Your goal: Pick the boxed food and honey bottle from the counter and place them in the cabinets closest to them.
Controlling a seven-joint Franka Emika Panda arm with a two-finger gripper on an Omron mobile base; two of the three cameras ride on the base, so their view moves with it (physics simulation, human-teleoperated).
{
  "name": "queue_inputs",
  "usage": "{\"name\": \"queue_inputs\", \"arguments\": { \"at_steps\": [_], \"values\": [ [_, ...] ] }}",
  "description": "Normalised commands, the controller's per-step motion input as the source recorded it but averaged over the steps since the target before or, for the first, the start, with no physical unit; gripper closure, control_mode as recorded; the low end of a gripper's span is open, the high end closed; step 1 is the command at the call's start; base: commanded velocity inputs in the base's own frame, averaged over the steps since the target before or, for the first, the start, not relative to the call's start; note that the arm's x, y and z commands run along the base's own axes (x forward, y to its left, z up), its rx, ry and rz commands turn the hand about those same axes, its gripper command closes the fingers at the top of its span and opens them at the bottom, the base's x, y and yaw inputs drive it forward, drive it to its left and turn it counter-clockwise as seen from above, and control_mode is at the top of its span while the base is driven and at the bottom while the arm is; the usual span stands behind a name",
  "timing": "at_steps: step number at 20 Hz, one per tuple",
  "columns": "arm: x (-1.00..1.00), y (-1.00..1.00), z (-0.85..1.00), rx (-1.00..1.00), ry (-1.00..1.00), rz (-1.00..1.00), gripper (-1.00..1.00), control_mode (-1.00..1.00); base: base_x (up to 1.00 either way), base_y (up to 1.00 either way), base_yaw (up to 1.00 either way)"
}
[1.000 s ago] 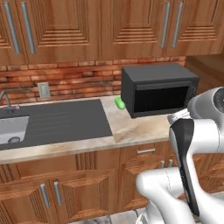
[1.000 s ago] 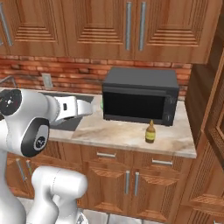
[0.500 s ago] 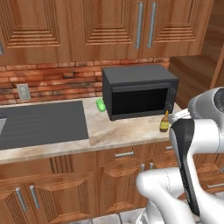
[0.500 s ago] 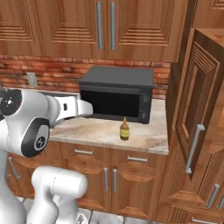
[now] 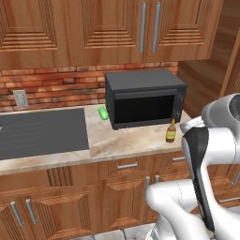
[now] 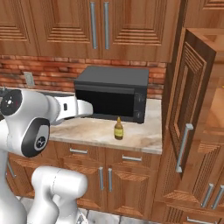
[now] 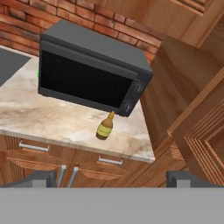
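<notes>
The honey bottle [image 5: 171,131] [image 6: 118,129] [image 7: 104,127], small and amber with a brighter orange narrow top, stands upright on the beige marbled counter [image 5: 122,143] [image 6: 142,136] [image 7: 48,113], just in front of the microwave's right end. My gripper [image 7: 113,179] is open and holds nothing; its fingertips [image 7: 43,178] stand wide apart. It hangs well back from the counter's front edge, with the bottle ahead and apart from it. The boxed food is out of view. Wooden cabinets [image 5: 140,28] hang above the counter, and a tall cabinet [image 6: 188,109] at the right has its door swung open.
A black microwave [image 5: 143,97] [image 6: 111,94] [image 7: 87,74] sits against the brick wall. A small green item [image 5: 102,112] lies at its left side. A dark grey panel [image 5: 42,132] covers the counter's left part. Drawers with silver handles [image 7: 109,160] run below.
Both base views have slid left, so the base has driven to the right. The microwave, bottle and open tall cabinet now sit nearer the middle. The gripper stays open.
</notes>
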Motion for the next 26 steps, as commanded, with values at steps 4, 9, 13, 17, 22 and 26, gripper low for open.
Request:
{"name": "queue_inputs", "arguments": {
  "at_steps": [4, 9, 13, 17, 22, 26],
  "values": [
    [0.00, 0.00, 0.00, 0.00, 0.00, 0.00, -1.00, 1.00, 0.06, -0.09, 0.00],
    [0.00, 0.00, 0.00, 0.00, 0.00, 0.00, -1.00, 1.00, 0.29, -0.21, 0.00],
    [0.00, 0.00, 0.00, 0.00, 0.00, 0.00, -1.00, 1.00, 0.36, -0.18, 0.00],
    [0.00, 0.00, 0.00, 0.00, 0.00, 0.00, -1.00, 1.00, 0.42, -0.17, -0.01],
    [0.00, 0.00, 0.00, 0.00, 0.00, 0.00, -1.00, 1.00, 0.42, -0.21, 0.00],
    [0.00, 0.00, 0.00, 0.00, 0.00, 0.00, -1.00, 1.00, 0.30, -0.17, 0.00]
  ]
}}
